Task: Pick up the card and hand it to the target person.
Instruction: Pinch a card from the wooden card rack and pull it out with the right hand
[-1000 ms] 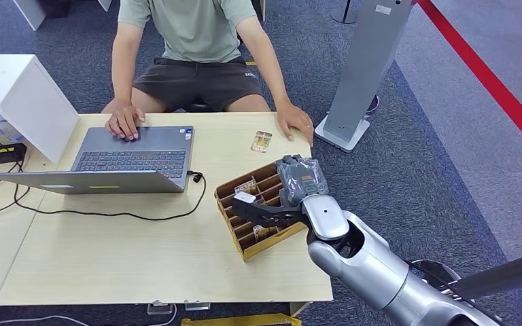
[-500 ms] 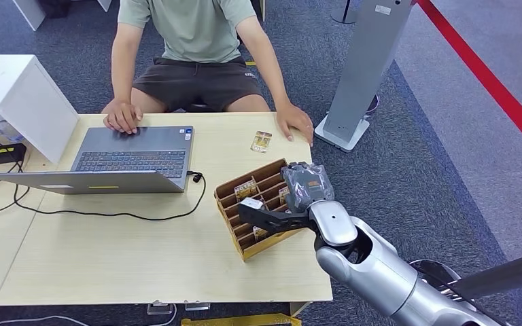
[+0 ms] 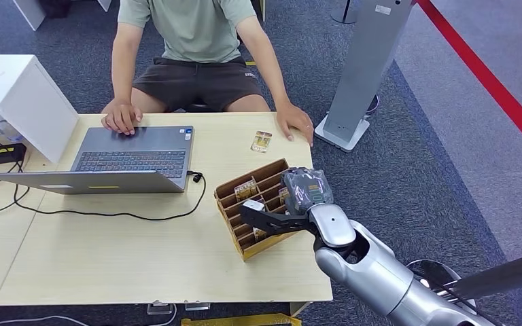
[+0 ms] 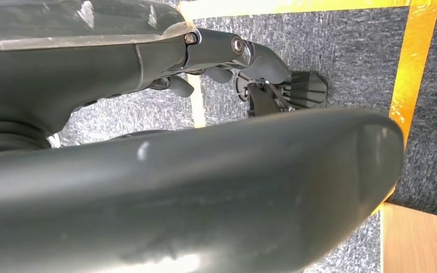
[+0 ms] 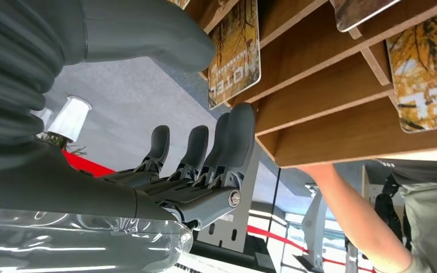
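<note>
Wooden table [image 3: 109, 251], card holder [image 3: 234, 197], right hand [image 3: 282, 212] over cards [image 5: 234, 51].

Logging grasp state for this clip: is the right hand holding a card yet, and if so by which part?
Nothing is held yet. The right hand reaches into the wooden card rack, fingers and thumb either side of a card without closing on it.

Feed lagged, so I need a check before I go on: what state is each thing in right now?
Laptop: open, the person's hand on it.
Card rack: on the table, cards in its slots.
Loose card: flat on the table.
Right hand: at the rack, fingers spread, holding nothing.
Left hand: over carpet.
</note>
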Tool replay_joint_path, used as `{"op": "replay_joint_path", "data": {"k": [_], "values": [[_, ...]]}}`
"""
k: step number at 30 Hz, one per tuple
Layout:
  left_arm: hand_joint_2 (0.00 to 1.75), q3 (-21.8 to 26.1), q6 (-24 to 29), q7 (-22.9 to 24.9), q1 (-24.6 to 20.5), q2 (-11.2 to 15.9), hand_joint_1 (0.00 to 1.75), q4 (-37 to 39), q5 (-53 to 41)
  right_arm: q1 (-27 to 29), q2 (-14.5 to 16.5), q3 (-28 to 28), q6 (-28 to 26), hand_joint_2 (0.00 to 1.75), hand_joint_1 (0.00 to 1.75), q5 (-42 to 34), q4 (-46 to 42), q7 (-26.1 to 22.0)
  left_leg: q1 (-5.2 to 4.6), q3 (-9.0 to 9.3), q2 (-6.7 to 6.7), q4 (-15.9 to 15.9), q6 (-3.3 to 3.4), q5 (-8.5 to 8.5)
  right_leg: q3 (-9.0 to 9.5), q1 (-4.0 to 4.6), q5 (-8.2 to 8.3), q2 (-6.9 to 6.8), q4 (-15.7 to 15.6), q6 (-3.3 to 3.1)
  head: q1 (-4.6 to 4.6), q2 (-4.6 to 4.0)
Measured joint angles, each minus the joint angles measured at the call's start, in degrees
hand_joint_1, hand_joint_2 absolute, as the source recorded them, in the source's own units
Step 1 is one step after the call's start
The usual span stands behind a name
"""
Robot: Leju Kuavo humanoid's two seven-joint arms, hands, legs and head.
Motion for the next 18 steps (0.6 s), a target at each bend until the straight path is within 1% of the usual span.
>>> {"op": "replay_joint_path", "data": {"k": [3, 6, 11, 18], "values": [[0.00, -0.3, 0.0, 0.0, 0.0, -0.2, 0.00, 0.0, 0.0, 0.3, 0.1, -0.1, -0.7, 1.75, 0.77, 0.0, 0.8, 0.0, 0.00, 0.00, 0.00, 0.0, 0.00, 0.00, 0.00, 0.00, 0.00, 0.00, 0.0, 0.00, 0.03, 0.00], [0.00, -0.6, 0.1, 0.0, 0.0, -0.3, 0.00, 0.0, 0.0, 0.7, 0.2, -0.3, -1.0, 1.75, 0.75, 0.2, 1.2, 0.0, 0.00, 0.01, 0.00, 0.0, 0.00, 0.00, 0.00, 0.00, 0.00, 0.00, 0.0, 0.00, 0.05, 0.00], [0.00, -0.9, 0.2, -0.1, 0.0, -0.4, 0.00, 0.0, 0.2, 1.3, 0.1, -1.0, -1.1, 1.75, 0.81, 0.6, 1.5, 0.2, 0.00, 0.01, 0.00, 0.0, 0.00, 0.00, 0.00, 0.00, 0.00, 0.00, 0.0, 0.00, 0.03, 0.00], [0.00, -1.0, 0.1, -0.2, 0.0, -0.6, 0.00, 0.0, 0.3, 2.1, 0.0, -2.2, -1.1, 1.75, 0.85, 1.0, 1.5, 0.3, 0.00, 0.02, 0.01, 0.0, 0.00, 0.00, 0.00, 0.00, 0.00, 0.00, 0.0, 0.00, 0.03, 0.00]]}}
